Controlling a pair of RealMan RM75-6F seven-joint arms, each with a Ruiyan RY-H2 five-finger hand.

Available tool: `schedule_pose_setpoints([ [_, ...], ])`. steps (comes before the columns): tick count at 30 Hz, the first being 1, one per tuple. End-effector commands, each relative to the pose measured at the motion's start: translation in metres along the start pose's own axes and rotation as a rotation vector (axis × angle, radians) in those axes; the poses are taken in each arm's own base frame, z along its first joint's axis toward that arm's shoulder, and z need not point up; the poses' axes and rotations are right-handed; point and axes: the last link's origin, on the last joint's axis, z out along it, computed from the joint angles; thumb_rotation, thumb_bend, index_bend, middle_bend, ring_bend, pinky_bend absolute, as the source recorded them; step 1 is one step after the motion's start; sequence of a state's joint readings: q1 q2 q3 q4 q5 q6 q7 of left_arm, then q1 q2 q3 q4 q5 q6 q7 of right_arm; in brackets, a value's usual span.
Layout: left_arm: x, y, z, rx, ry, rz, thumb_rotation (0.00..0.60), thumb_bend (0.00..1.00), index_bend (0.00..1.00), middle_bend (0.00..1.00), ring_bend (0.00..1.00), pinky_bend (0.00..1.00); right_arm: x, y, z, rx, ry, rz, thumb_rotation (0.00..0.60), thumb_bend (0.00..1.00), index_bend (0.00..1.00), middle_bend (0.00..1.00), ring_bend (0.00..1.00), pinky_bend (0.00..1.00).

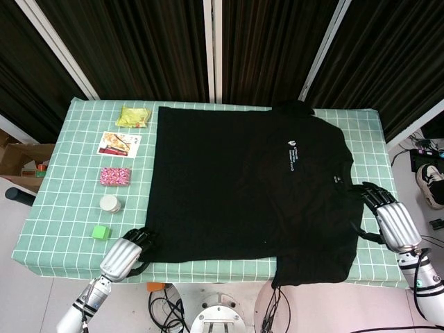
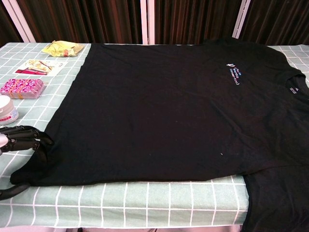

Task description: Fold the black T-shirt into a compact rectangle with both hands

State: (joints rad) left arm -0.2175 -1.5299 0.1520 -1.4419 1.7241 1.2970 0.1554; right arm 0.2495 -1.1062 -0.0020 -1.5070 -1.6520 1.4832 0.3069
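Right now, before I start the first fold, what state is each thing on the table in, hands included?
T-shirt: spread flat, unfolded, near sleeve over table edge.
Left hand: fingers at shirt's near left corner; grip unclear.
Right hand: hovering above shirt's right edge, empty.
White jar: upright.
Green block: lying loose.
Pink packet: flat.
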Motion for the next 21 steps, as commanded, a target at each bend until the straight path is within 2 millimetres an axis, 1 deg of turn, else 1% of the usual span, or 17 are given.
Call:
schedule_pose_setpoints([
  [1, -0.001, -0.001, -0.003, 0.001, -0.006, 0.009, 0.6, 0.3, 0.39, 0.22, 0.16, 0.25, 0.0, 0.001, -0.001, -0.003, -0.001, 0.003, 0.6, 0.28, 0.27, 0.22, 0.13, 0.25],
  [6, -0.003, -0.002, -0.004, 0.012, -0.006, 0.01, 0.6, 0.3, 0.37, 0.22, 0.15, 0.25, -0.003, 0.002, -0.002, -0.008, -0.007, 0.009, 0.6, 0.28, 0.27, 0.22, 0.13, 0.25],
  [9, -0.005, -0.002, 0.001, 0.012, -0.008, -0.003, 0.6, 0.31, 0.39, 0.22, 0.15, 0.25, -0.004, 0.003, -0.002, -0.01, -0.008, 0.012, 0.6, 0.28, 0.27, 0.22, 0.13, 0.25],
  [11, -0.006, -0.001, 0.005, 0.004, -0.005, -0.009, 0.6, 0.33, 0.41, 0.22, 0.15, 0.25, -0.004, 0.004, -0.003, -0.014, -0.006, 0.013, 0.6, 0.28, 0.27, 0.22, 0.13, 0.25],
  [13, -0.006, 0.0, 0.01, -0.003, 0.001, -0.021, 0.6, 0.38, 0.44, 0.23, 0.15, 0.25, -0.004, 0.005, -0.004, -0.018, -0.008, 0.014, 0.6, 0.28, 0.27, 0.22, 0.13, 0.25],
  [16, -0.005, 0.002, 0.014, -0.015, 0.025, -0.044, 0.6, 0.4, 0.51, 0.25, 0.16, 0.27, -0.005, 0.007, -0.006, -0.026, -0.013, 0.014, 0.6, 0.28, 0.27, 0.22, 0.13, 0.25],
  [18, -0.004, 0.004, 0.016, -0.024, 0.055, -0.076, 0.6, 0.45, 0.58, 0.28, 0.18, 0.28, -0.008, 0.009, -0.01, -0.037, -0.019, 0.022, 0.6, 0.28, 0.27, 0.22, 0.13, 0.25],
  [21, -0.004, 0.004, 0.018, -0.027, 0.086, -0.108, 0.6, 0.49, 0.61, 0.31, 0.19, 0.28, -0.018, 0.011, -0.017, -0.035, -0.046, 0.039, 0.6, 0.29, 0.27, 0.22, 0.13, 0.25],
])
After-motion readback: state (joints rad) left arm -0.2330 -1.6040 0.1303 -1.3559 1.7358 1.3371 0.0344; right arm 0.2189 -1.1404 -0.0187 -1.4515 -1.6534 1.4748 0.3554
